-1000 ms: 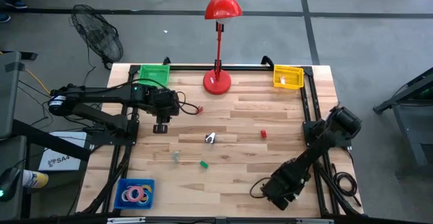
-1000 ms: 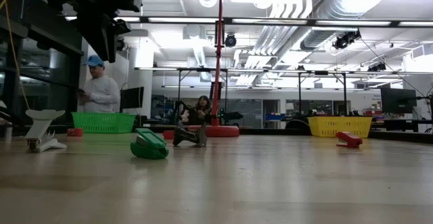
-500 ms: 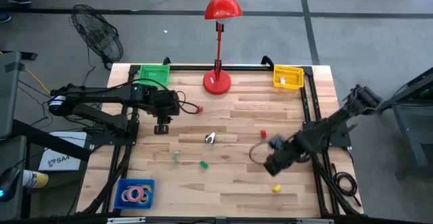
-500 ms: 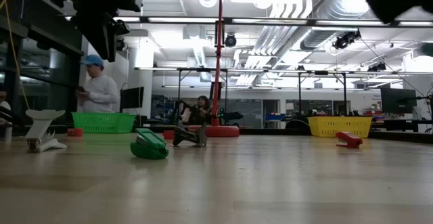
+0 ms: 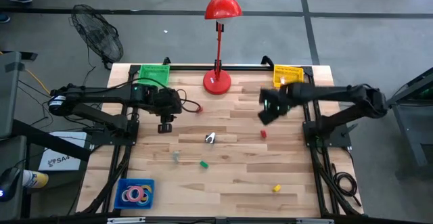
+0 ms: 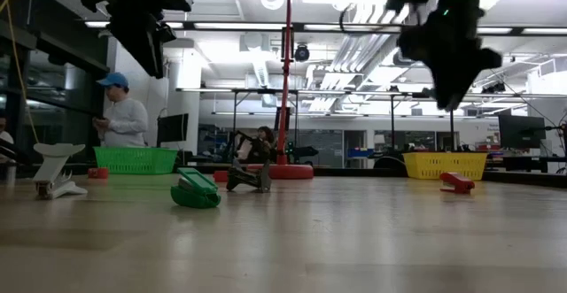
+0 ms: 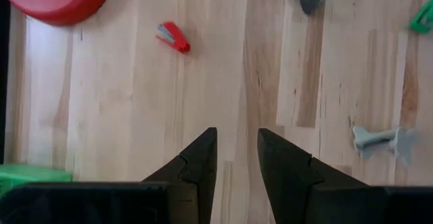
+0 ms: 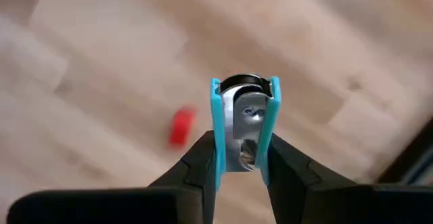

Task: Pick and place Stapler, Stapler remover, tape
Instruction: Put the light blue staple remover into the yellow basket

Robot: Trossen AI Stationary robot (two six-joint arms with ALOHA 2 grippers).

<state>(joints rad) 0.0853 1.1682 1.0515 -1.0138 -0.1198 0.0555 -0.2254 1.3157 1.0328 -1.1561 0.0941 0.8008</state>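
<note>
My right gripper (image 5: pixel 265 113) hangs above the table's far right part, near the yellow basket (image 5: pixel 288 76), shut on a blue stapler remover (image 8: pixel 242 116). My left gripper (image 5: pixel 164 126) hovers at the far left, open, with nothing between its fingers (image 7: pixel 233 149). A small red stapler (image 7: pixel 174 38) lies on the wood beyond it, and another small red one (image 5: pixel 263 135) lies below my right gripper. A grey stapler remover (image 5: pixel 210 138) sits mid-table. The tape rolls (image 5: pixel 134 194) lie in a blue tray at the near left corner. My right gripper pinches the blue stapler remover by its two blue side grips (image 8: pixel 216 139) between its two fingers, which point down. The remover's metal jaws (image 8: pixel 245 109) stick out past the fingertips. It hangs clear of the table.
A red lamp base (image 5: pixel 217 82) stands at the far middle and a green basket (image 5: pixel 154 74) at the far left. A green piece (image 5: pixel 202 163), a pale one (image 5: pixel 176 157) and a small yellow one (image 5: pixel 276 188) lie on the near half. A person stands in the room beyond the table.
My right gripper has swung from the table's near right corner up and toward the far edge, turning as it went, carrying the blue stapler remover. A small yellow piece now shows where it stood.
</note>
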